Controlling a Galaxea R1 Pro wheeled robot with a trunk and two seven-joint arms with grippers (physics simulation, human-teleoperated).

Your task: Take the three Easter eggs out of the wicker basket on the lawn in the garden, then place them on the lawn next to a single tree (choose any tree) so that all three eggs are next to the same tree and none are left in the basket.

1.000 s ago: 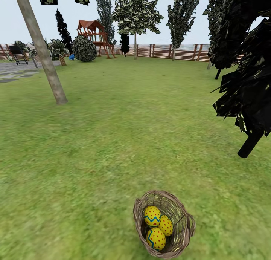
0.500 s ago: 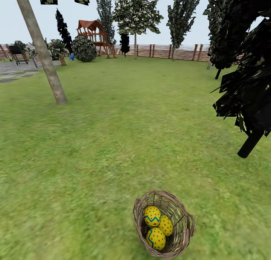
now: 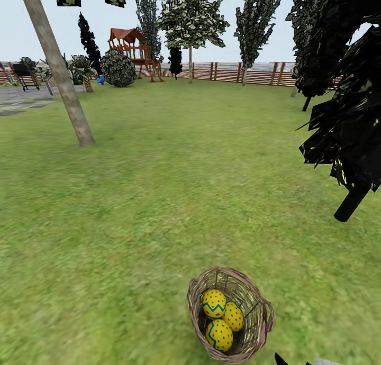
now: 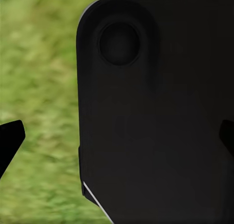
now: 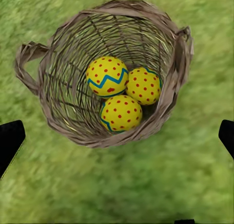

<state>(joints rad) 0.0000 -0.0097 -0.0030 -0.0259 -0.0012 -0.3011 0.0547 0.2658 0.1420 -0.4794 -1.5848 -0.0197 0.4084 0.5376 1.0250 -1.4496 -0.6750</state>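
Right gripper [image 5: 117, 136]: fingertips spread wide, nothing between them, poised above the wicker basket [image 5: 63, 112]. Three Easter eggs [image 5: 120, 112] lie touching inside it, directly ahead of the fingers. Lawn [image 5: 185, 175] all round. Left gripper [image 4: 117, 136]: fingertips apart, facing a dark panel [image 4: 156, 112].

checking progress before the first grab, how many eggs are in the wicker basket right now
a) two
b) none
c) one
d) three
d: the right wrist view looks down into the wicker basket, where three Easter eggs lie bunched together, and the head view shows the same three.
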